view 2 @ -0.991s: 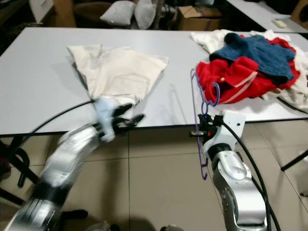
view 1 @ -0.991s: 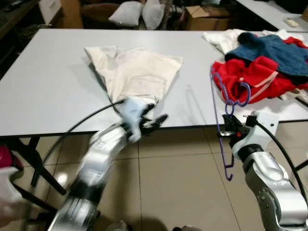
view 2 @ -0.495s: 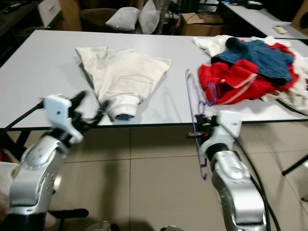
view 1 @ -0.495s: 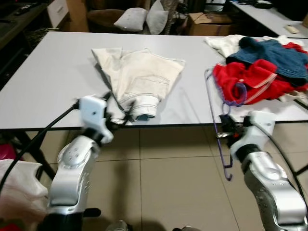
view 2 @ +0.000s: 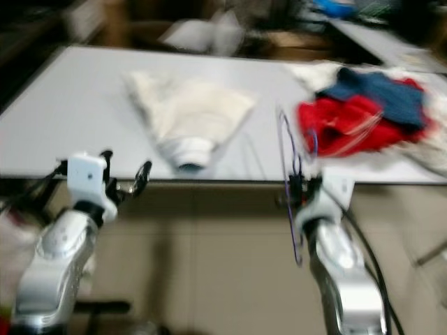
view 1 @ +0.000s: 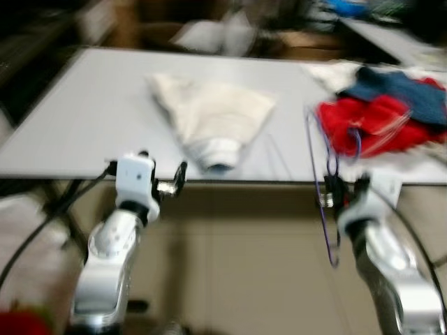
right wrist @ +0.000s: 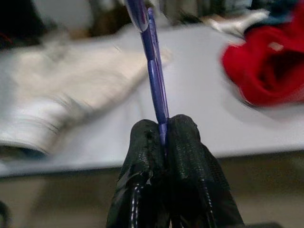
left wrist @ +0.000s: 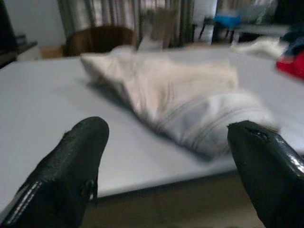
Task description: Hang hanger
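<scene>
Right gripper (right wrist: 164, 130): two black fingers pinched tight on the wire of one purple hanger (view 1: 320, 167); it sits just off the table's near edge, at about 4 o'clock in the head views.
Hanger: stands roughly upright in front of the table edge, hook end up beside the red cloth, lower end dangling below the grip; its full outline is blurred.
Left gripper (left wrist: 164, 156): fingers spread wide with nothing between them, at about 8 o'clock, just short of the near edge and facing the cream garment.
Hard to see: both head views are smeared; the far background cannot be made out.
Count: one cream garment (view 1: 216, 115) lying flat; one heap of red and blue clothes (view 1: 380, 112) at 2 o'clock.
Open room: bare grey table (view 1: 84, 118) to the left; tiled floor (view 1: 244, 265) open between the arms.
</scene>
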